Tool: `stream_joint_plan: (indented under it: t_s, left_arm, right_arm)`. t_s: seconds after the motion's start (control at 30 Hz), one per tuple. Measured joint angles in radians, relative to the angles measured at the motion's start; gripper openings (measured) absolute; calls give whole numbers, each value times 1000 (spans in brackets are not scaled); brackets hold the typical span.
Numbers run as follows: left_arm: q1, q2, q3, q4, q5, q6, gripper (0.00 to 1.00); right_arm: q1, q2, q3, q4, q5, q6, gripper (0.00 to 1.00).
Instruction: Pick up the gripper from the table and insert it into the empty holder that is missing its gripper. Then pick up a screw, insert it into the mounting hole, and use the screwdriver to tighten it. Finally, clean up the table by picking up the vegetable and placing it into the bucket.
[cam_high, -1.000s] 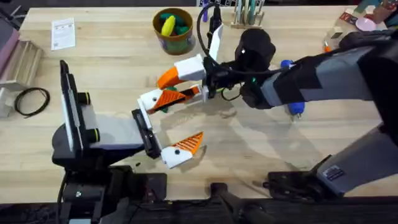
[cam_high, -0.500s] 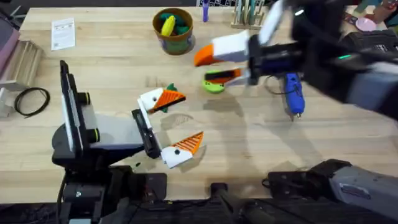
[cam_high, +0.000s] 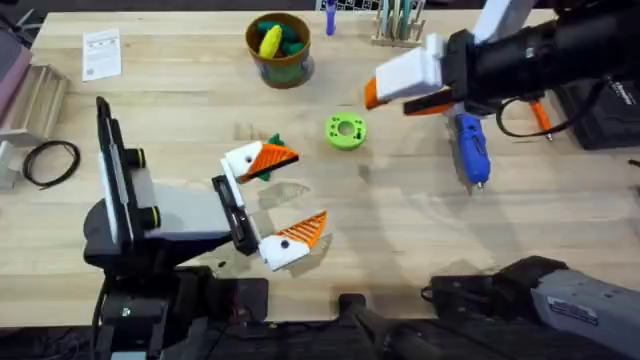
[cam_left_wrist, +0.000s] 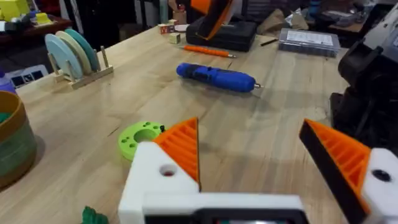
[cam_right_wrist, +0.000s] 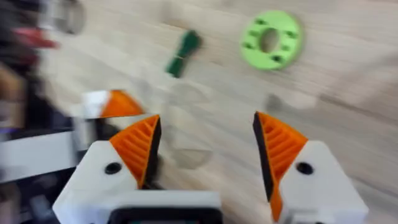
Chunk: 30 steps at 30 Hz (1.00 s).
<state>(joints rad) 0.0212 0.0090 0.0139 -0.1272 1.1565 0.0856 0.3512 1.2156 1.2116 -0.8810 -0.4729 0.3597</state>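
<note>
Since a second ago the right arm has pulled away from the middle of the table, where its fingers were down among the left gripper's fingertips, and now hangs raised over the far right side; the green disc (cam_high: 346, 132) that was under it half a second ago lies bare on the wood.

Nearest the bases, the left gripper (cam_high: 276, 202) rests low over the table with its fingers spread wide and nothing between them. Both of its white mounts carry an orange ribbed pad, so the fingertip part of the job looks done, though whether a screw sits in the mounting hole I cannot tell. Just beside its far fingertip lies the vegetable (cam_high: 268, 168), dark green and partly hidden by that pad; the right wrist view shows it as a slim, knobbly stick. It is probably a light, stiff plastic toy that could roll, so a pinch across its middle should hold it.

Farther right lies the screwdriver (cam_high: 470, 152), flat on the table with its metal tip pointing towards the bases. It looks smooth, rigid and the heaviest piece here; the thick blue barrel near its middle is the place to grip so it does not tip. The right gripper (cam_high: 408, 92) hovers just above and beside it, fingers parted and empty. At the far edge stands the bucket (cam_high: 279, 60), with yellow and green toys already in it.
</note>
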Motion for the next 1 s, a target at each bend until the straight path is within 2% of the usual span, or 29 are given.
stream_joint_plan:
  t_s: [0.27,0.43,0.57,0.8,1.0]
  left_arm:
    - [0,0,0,0,0,0,986]
    - [0,0,0,0,0,0,986]
    - [0,0,0,0,0,0,985]
    - [0,0,0,0,0,0,985]
    - [0,0,0,0,0,0,985]
  right_arm:
    - [109,189,135,-157,322,-154,843]
    - [188,314,191,-151,470,-279,843]
    - [220,390,199,-109,530,-346,841]
    - [222,522,199,-30,567,-385,786]
    - [222,605,199,2,575,-391,630]
